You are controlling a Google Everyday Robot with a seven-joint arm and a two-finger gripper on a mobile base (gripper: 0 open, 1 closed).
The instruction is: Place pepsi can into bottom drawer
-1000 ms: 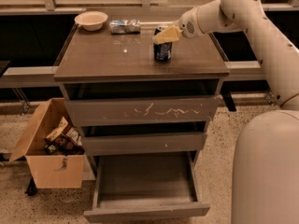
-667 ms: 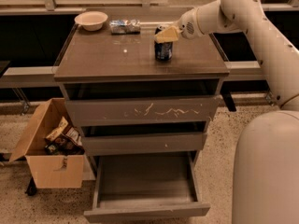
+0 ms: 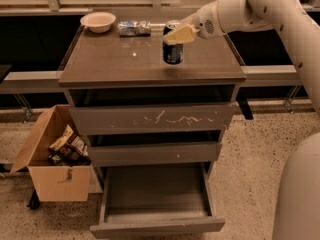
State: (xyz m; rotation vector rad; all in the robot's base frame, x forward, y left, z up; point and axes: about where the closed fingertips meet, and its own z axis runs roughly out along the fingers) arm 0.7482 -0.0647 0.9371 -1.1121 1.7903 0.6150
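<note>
The pepsi can [image 3: 173,53], dark blue with a silver top, is upright at the right middle of the cabinet top [image 3: 115,59]. My gripper [image 3: 176,33] reaches in from the right. Its cream fingers [image 3: 179,34] are closed around the can's upper part. I cannot tell whether the can's base still touches the top. The bottom drawer [image 3: 155,194] is pulled out at the foot of the cabinet, and its deep tray holds nothing. The middle drawer [image 3: 155,153] and the white-scratched top drawer [image 3: 152,119] are each pulled out a little.
A white bowl [image 3: 98,21] and a crinkled silver-blue packet [image 3: 134,28] lie at the back of the cabinet top. An open cardboard box [image 3: 52,159] with snack packets stands on the floor to the left. My white body [image 3: 297,194] fills the lower right.
My arm has shifted, and my fingers have closed on the can. My gripper stays on the can but has moved up a little, and the drawers have not moved.
</note>
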